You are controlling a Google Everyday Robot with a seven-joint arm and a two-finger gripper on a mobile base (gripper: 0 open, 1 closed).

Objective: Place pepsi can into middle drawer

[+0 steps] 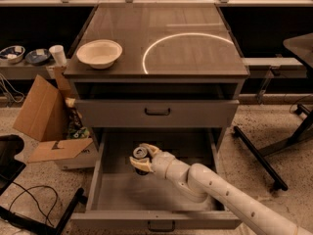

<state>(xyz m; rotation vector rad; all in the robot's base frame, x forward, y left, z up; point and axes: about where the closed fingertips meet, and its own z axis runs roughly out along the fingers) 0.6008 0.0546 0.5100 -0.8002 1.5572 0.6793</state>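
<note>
The middle drawer point(117, 190) is pulled wide open at the bottom of the grey cabinet, its small dark loop handle point(160, 226) at the front edge. My gripper point(141, 159) reaches into the drawer from the lower right and is opening around the pepsi can point(140, 154). The can's silver top faces up between the cream fingers. The can sits low inside the drawer, left of centre; I cannot tell whether it touches the drawer floor.
A like grey drawer front point(156, 112) above is shut. A cream bowl point(100, 53) stands on the cabinet top at the left. An open cardboard box point(49, 126) sits on the floor to the left. Black chair legs point(259, 153) stand on the right.
</note>
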